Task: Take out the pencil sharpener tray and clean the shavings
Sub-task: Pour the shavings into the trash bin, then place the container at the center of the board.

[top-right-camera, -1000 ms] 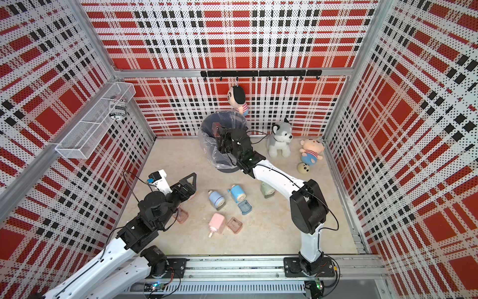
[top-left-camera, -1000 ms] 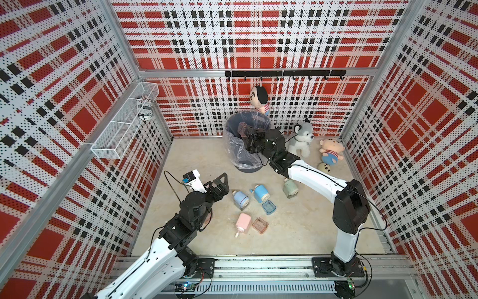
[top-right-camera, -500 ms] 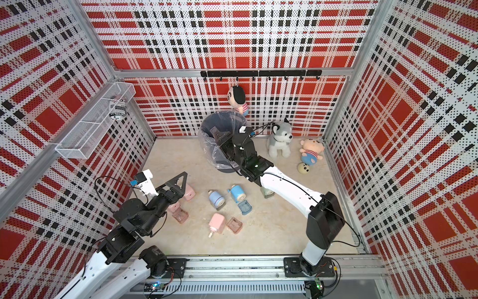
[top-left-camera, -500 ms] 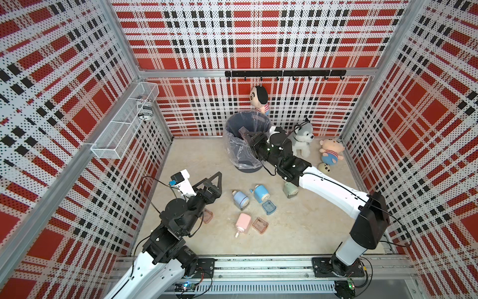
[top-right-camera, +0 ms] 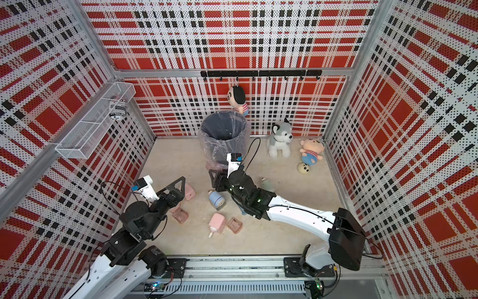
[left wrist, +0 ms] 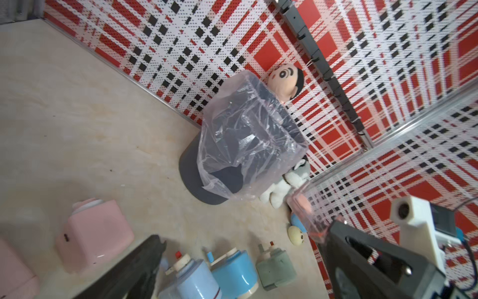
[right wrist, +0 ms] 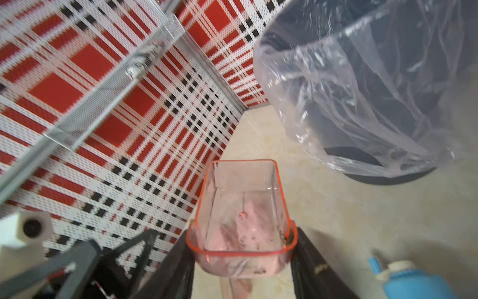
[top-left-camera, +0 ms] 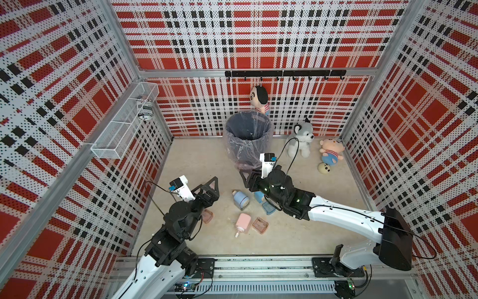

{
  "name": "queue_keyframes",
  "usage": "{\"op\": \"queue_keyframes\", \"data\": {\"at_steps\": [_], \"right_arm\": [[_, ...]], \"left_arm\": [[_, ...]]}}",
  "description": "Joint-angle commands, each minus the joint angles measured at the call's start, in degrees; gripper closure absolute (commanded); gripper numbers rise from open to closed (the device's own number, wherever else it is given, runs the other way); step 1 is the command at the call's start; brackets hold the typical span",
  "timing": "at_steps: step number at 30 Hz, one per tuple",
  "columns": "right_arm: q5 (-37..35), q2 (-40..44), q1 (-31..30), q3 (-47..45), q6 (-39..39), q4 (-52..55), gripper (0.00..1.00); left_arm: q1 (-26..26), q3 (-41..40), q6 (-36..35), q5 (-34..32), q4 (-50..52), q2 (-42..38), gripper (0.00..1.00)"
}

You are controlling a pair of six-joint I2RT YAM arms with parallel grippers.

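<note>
R gripper (right wrist: pixel 240 248) is clamped on one end of the clear pink tray (right wrist: pixel 240 204), which sits just beside the base of the bagged bin (top-left-camera: pixel 248 134), not over it. A few dark specks cling to the tray's inside near the grip. L gripper (top-left-camera: pixel 208 185) has its fingers spread wide w/ nothing between them, near a pink sharpener (left wrist: pixel 95 233).

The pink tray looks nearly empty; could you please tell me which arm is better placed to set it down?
Right. The right tool is shut on the tray near the bin, so it can likely lower it. The left tool is open and empty, near a pink sharpener.
</note>
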State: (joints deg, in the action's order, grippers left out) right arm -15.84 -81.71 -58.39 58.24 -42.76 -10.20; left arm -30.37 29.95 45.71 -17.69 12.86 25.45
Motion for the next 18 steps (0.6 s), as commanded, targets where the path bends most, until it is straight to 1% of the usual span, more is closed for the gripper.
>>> {"op": "queue_keyframes", "data": {"at_steps": [1, 3, 5, 8, 10, 15, 18], "right_arm": [[-0.92, 1.06, -1.57, -2.38, 6.28, -3.81, 0.48], [-0.69, 0.53, -2.83, -3.42, 7.90, -4.26, 0.48], [-0.68, -0.50, -4.51, -3.74, 10.11, -4.05, 0.48], [-0.73, -2.64, -6.99, -3.45, 13.54, -3.75, 0.47], [-0.55, -4.49, -8.20, -2.82, 14.71, -3.52, 0.47], [-0.55, -10.59, -11.00, 1.78, 17.42, -0.26, 0.47], [-2.52, -15.28, -13.04, 6.47, 19.44, 3.47, 0.47]], "left_arm": [[5.32, -2.77, -1.24, 4.79, -1.64, 1.88, 0.02], [11.36, -4.16, -1.24, 10.07, -2.73, 2.70, 0.02], [19.15, -6.12, -1.17, 16.82, -4.70, 3.14, 0.02], [29.29, -8.59, -0.67, 27.83, -7.49, 4.26, 0.02], [34.38, -9.57, -0.16, 33.10, -9.31, 5.31, 0.02], [41.71, -9.04, 0.04, 39.02, -10.57, 9.40, 0.02], [43.98, -9.12, -0.01, 40.46, -11.01, 9.76, 0.02]]}}
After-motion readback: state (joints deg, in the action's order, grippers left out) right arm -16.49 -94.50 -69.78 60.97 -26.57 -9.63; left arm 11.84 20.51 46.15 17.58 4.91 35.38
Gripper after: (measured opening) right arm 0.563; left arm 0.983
